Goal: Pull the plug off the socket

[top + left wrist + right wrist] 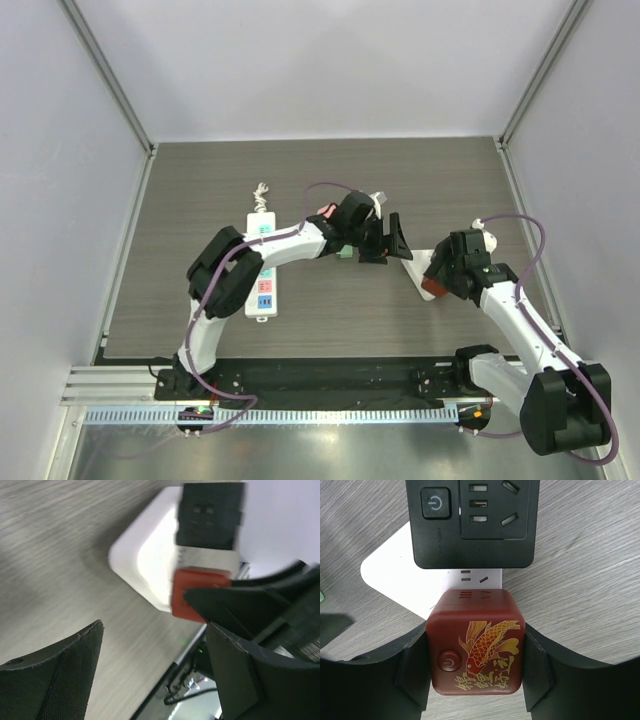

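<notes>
Gripping red cube plug [475,645] (gold koi): right gripper [476,667]; left gripper [150,675]: jaws wide

Robot lab cell — white walls [300,60], aluminium rail [300,412].

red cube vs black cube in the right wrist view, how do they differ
The red cube has a gold koi print; the black cube is plain. The red cube sits gripped in the right end effector; the black cube is ungripped. Both have a power button.
</notes>
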Robot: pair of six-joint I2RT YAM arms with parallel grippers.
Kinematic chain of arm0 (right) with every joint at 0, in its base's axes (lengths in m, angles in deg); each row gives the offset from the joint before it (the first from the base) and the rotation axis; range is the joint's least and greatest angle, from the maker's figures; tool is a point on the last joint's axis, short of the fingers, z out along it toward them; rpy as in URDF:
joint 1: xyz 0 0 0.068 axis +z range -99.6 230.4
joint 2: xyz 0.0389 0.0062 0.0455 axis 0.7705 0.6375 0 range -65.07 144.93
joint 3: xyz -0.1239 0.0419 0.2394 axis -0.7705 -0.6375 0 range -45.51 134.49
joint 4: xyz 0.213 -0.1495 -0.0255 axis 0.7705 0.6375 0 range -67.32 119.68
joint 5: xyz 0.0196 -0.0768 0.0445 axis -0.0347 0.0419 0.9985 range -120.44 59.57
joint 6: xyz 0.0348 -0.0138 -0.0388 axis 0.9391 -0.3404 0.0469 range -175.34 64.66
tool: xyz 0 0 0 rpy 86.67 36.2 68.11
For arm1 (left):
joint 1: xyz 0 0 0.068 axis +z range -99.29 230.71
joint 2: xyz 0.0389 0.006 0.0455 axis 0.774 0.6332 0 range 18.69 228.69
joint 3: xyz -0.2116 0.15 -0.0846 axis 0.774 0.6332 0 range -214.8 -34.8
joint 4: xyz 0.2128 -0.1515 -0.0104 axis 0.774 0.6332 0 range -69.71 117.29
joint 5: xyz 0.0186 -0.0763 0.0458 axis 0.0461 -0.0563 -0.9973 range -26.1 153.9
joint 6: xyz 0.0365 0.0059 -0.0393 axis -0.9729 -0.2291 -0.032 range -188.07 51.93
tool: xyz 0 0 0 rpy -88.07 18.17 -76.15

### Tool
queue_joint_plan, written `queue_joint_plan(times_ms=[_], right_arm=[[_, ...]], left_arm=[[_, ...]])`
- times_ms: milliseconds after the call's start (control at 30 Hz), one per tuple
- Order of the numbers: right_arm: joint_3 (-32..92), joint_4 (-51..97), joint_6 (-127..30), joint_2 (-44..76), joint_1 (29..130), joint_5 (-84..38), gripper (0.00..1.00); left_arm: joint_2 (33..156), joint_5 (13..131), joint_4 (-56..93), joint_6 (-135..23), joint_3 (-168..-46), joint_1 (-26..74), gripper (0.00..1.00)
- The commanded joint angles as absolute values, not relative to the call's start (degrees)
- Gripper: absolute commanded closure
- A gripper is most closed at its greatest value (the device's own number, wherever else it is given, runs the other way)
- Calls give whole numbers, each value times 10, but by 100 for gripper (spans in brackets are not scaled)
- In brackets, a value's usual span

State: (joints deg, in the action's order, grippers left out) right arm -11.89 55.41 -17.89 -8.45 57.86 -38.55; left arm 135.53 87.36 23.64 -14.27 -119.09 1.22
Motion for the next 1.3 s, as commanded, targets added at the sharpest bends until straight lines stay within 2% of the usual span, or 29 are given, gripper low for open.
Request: queue_joint_plan(times_ms=[0,33,133,167,267,300,333,567,733,967,1100,1167,1267], right_arm=[[-104,568,-159,-98,580,-387,63],[-104,569,-155,-102,580,-387,53],[-99,575,-141,-129,580,-383,34],[-92,577,-142,-133,580,-383,23],[-62,603,-142,-136,579,-395,8],[-53,615,-146,-132,580,-397,7],[-36,622,-146,-131,579,-403,2],[7,634,-186,-102,552,-427,0],[25,630,-218,-75,472,-391,0],[34,614,-236,-47,437,-311,0],[11,612,-239,-89,438,-270,0],[-1,624,-235,-102,439,-254,0],[-14,641,-225,-124,439,-235,1]], left_arm=[[1376,862,220,-128,-1234,6,16],[1389,861,226,-129,-1245,6,17],[1405,861,234,-130,-1263,4,17],[1409,862,241,-131,-1269,3,18],[1396,846,253,-151,-1264,-4,18],[1392,841,256,-159,-1255,-9,19],[1384,826,261,-173,-1249,-11,19],[1358,816,286,-210,-1233,-21,22],[1291,754,292,-278,-1203,-54,25],[1268,677,280,-362,-1196,-101,16],[1295,707,291,-327,-1214,-84,11],[1327,768,291,-309,-1226,-60,7],[1375,842,299,-287,-1267,-34,7]])
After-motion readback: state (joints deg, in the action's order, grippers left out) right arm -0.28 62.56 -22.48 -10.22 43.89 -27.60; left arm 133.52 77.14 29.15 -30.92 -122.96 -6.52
